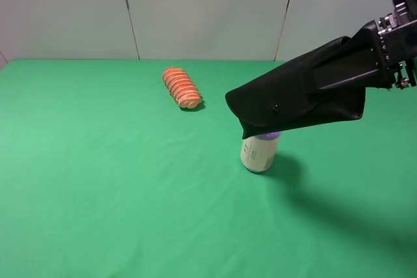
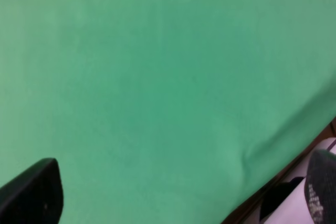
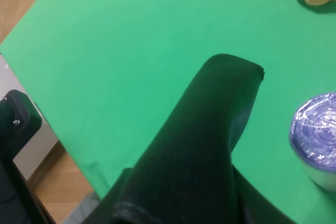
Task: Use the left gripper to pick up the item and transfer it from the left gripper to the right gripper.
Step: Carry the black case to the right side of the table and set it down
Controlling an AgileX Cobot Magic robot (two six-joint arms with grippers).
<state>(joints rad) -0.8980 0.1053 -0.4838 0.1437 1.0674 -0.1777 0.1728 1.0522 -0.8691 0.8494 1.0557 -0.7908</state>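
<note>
**Holding the glasses case (image 1: 296,96) aloft in the right hand (image 1: 339,73)**

The right hand is clamped on the right end of the black case. The case juts out leftwards in the air, right of centre over the green worktop (image 1: 98,193). Its free flap end hangs over the purple-topped can (image 1: 259,154), and the right wrist view shows the can lower down and apart from it. The orange ridged bread piece (image 1: 182,87) lies farther back to the left, well apart. The left hand (image 2: 176,190) is outside the high view. Its own camera shows its fingertips (image 2: 31,195) spread wide with only bare cloth between them, so it stands open and holds nothing.

By the look of it, the case is already with the right hand and the task is all but done. What counts now is a steady hold. Gripped by one end only, the case could droop or pivot. The clamp should be firm, the arm level and high enough that the flap end cannot knock the can, and any motion slow.
</note>
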